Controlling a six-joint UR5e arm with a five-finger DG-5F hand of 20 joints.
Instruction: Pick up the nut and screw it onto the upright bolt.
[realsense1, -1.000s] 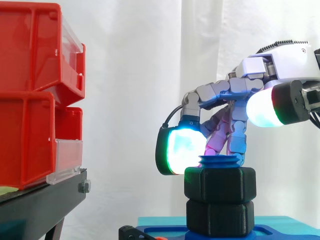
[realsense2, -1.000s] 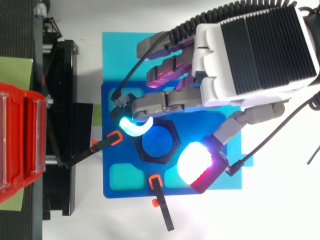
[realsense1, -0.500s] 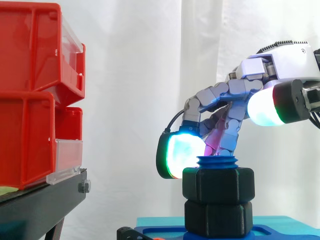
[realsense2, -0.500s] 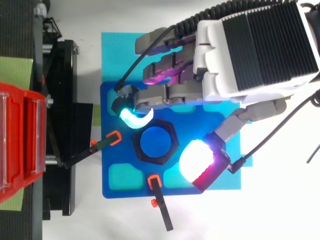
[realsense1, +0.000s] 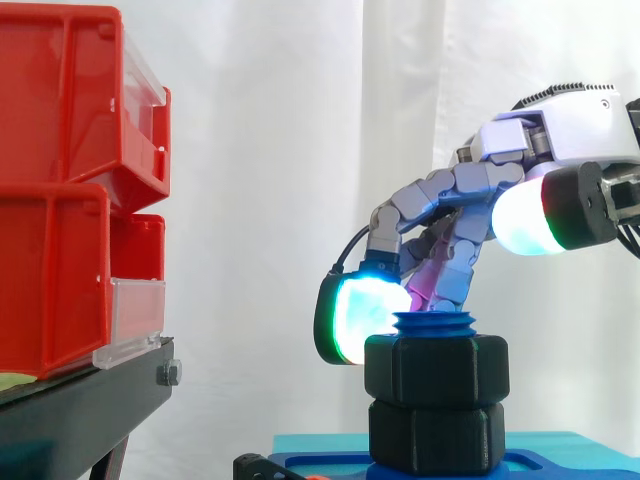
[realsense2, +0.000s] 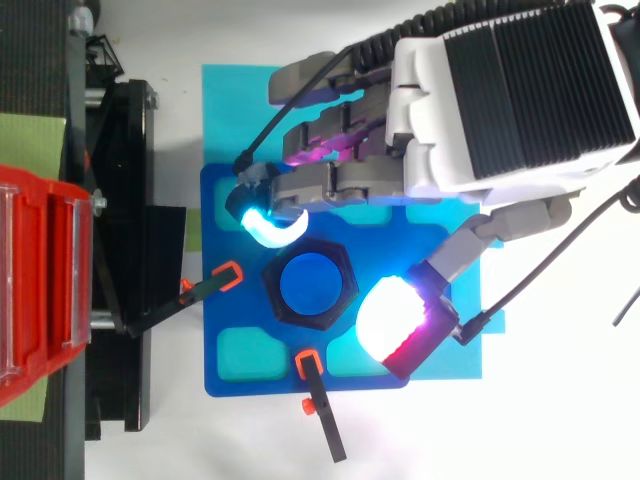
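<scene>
Nearest the side camera, a black bar clamp with an orange tip (realsense2: 318, 405) is laid across the front edge of a blue fixture plate (realsense2: 213, 300), evidently so that the plate is held fast on the white bench (realsense2: 560, 420) while torque is applied. Just behind it, the white-and-red glowing thumb pad (realsense2: 390, 318) of the robot hand (realsense2: 510, 95) is held beside and above the work, apart from it.

At the middle of the plate, the black hexagonal nut (realsense1: 436, 368) is seen already threaded onto the blue threaded bolt (realsense1: 434, 325). It is seated on a second black hexagonal block (realsense1: 436, 435), with a few turns of thread left standing above it. The bolt is kept upright by the plate, so the nut can be spun from above.

Behind the nut, the loosely bent fingers are reached over, and a cyan glowing fingertip (realsense1: 362, 315) is placed just beside the nut's upper far corner; contact cannot be confirmed. Nothing is clasped: the robot hand is released, probably set for another turning stroke.

Farther off, red plastic bins (realsense1: 60, 200) are stacked on a black stand (realsense1: 80, 410), backed by a white curtain (realsense1: 270, 150).
</scene>
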